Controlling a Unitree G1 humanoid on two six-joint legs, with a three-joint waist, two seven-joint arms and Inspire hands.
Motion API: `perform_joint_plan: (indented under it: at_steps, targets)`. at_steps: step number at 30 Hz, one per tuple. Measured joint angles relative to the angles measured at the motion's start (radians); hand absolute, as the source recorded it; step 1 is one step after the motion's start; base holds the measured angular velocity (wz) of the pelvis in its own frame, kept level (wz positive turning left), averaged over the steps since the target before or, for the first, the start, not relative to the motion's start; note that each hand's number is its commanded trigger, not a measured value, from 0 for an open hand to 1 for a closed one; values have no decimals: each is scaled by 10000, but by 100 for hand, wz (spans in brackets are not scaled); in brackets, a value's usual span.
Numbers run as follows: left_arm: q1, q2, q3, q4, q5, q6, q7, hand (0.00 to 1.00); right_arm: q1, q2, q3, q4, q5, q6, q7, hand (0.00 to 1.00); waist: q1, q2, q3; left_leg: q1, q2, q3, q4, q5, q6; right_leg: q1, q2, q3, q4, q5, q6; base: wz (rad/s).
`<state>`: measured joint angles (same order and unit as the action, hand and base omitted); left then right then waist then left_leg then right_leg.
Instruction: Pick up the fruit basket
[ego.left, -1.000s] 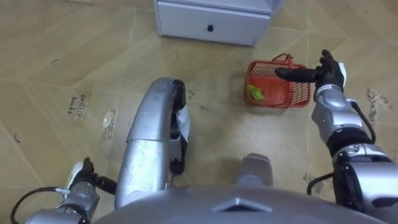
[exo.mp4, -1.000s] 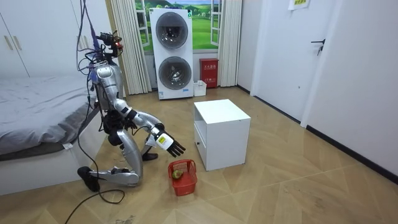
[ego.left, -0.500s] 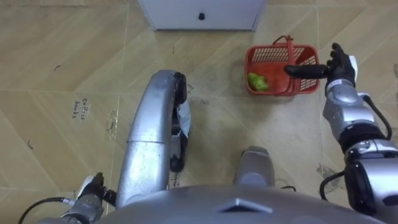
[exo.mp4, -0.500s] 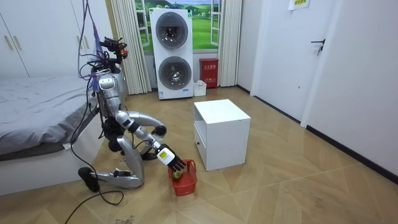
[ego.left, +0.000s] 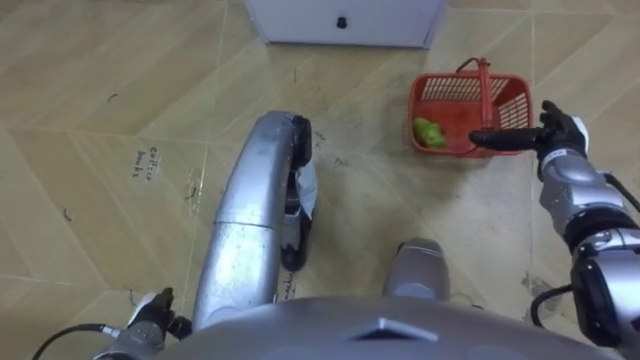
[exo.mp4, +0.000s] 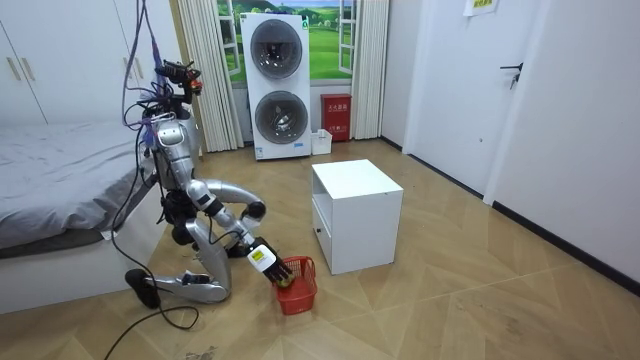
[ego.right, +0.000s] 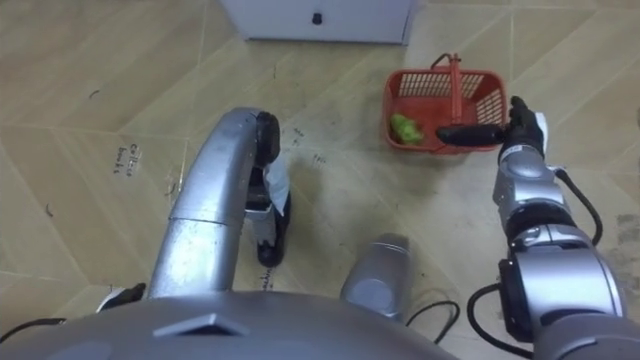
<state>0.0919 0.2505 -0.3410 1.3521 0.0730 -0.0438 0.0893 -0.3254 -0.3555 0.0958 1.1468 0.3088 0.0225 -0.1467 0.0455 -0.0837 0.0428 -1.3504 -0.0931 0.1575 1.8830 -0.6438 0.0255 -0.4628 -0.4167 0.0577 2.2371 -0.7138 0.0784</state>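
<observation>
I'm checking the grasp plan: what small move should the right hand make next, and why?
Probably lift the right hand slightly toward the top of the upright handle and curl round it. Its straight fingers lie over the near edge of the basket, by the handle's base, gripping nothing.

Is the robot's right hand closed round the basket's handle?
No: the right hand's fingers stretch straight over the basket's near side, and the handle stands free.

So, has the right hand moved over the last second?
Yes. In the room view the right hand has come across to the basket's rim, judged against the cabinet, which stays put.
</observation>
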Motion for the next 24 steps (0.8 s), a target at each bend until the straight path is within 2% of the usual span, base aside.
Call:
perform_joint_plan:
  at_steps: [10,12,16,19,24]
  targets:
    - [3,119,-216,-340,-22,-6,-207,0,-102,-99,19,175,467,-3,202,0,313,81,43,-247,105,47,-20,15,-33,-394,43,141,55,-2,4,-1]
    - [8,116,-256,-368,-19,-5,-270,0,-136,-192,18,190,464,-4,251,0,414,213,89,-284,135,46,-19,29,-59,-452,66,168,115,-2,5,-2]
    - [59,124,-201,-362,-23,8,-325,0,-136,-313,138,195,478,-4,411,0,544,375,68,-282,164,57,-20,31,-62,-488,73,211,141,-4,6,-1]
    - [25,124,-178,-361,-29,11,-357,0,-152,-415,363,196,479,-3,632,0,750,390,67,-298,269,124,-28,33,-67,-626,81,256,194,-6,4,-6]
    - [-15,123,-166,-356,-31,28,-583,0,-233,-436,416,198,475,-2,848,0,862,383,76,-332,323,195,-45,36,-70,-782,71,409,271,-7,5,-3]
